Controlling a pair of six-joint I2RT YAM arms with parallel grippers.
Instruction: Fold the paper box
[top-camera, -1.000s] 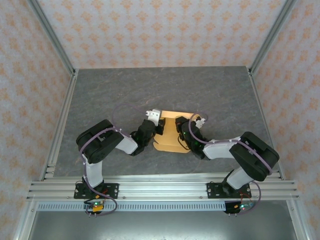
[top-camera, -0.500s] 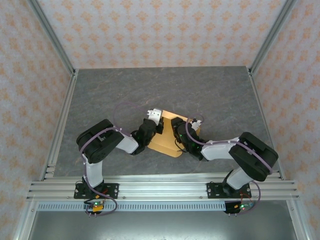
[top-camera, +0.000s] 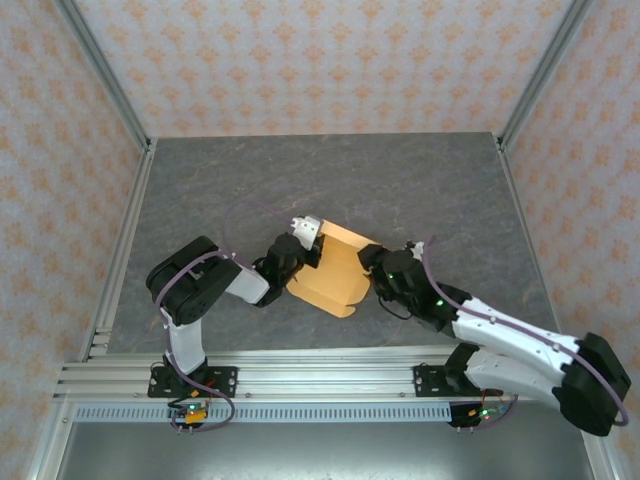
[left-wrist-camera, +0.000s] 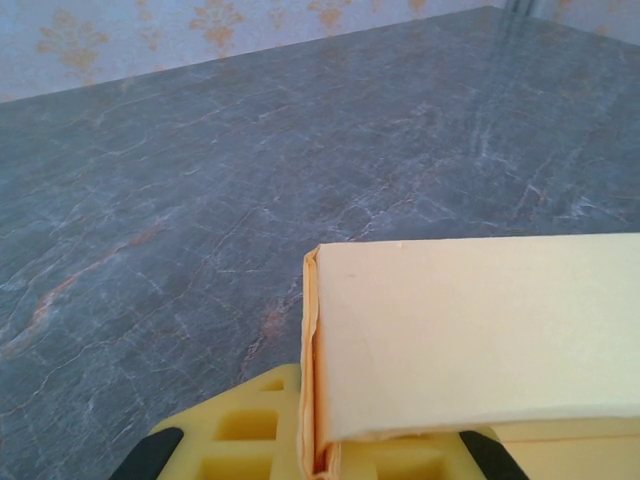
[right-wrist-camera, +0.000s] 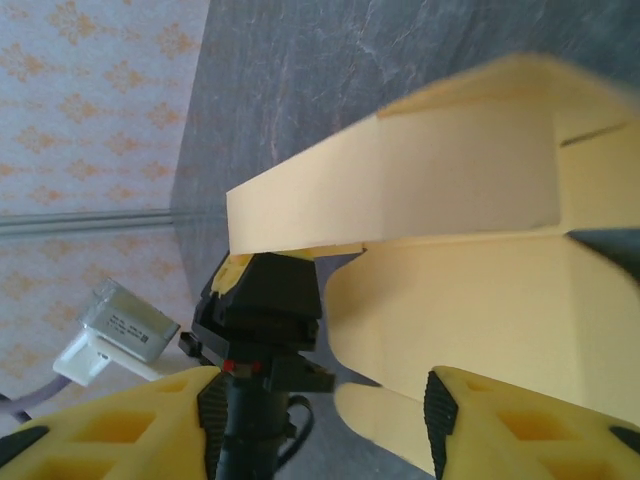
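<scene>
The paper box (top-camera: 335, 272) is a light orange-tan cardboard piece, partly folded, lying in the middle of the grey table (top-camera: 330, 180). My left gripper (top-camera: 306, 246) is shut on its left edge. In the left wrist view the yellow fingers (left-wrist-camera: 240, 435) pinch the doubled cardboard edge at my left gripper (left-wrist-camera: 318, 445), and a raised panel of the paper box (left-wrist-camera: 470, 330) stretches off to the right. My right gripper (top-camera: 376, 266) stands open at the box's right side. Its wrist view shows my right gripper (right-wrist-camera: 320, 430) with spread jaws, a rounded flap of the paper box (right-wrist-camera: 470, 300) near the right fingertip, and my left gripper (right-wrist-camera: 262, 300) beyond.
An aluminium frame rail (top-camera: 320, 380) runs along the near edge with both arm bases bolted to it. Patterned walls and corner posts (top-camera: 105, 90) close in the table on three sides. Bare table surface lies behind the box.
My right gripper has opened, let go of the box and drawn back to the right, its arm swinging low and outward. The left gripper kept its grip, and the box turned and shifted slightly left.
</scene>
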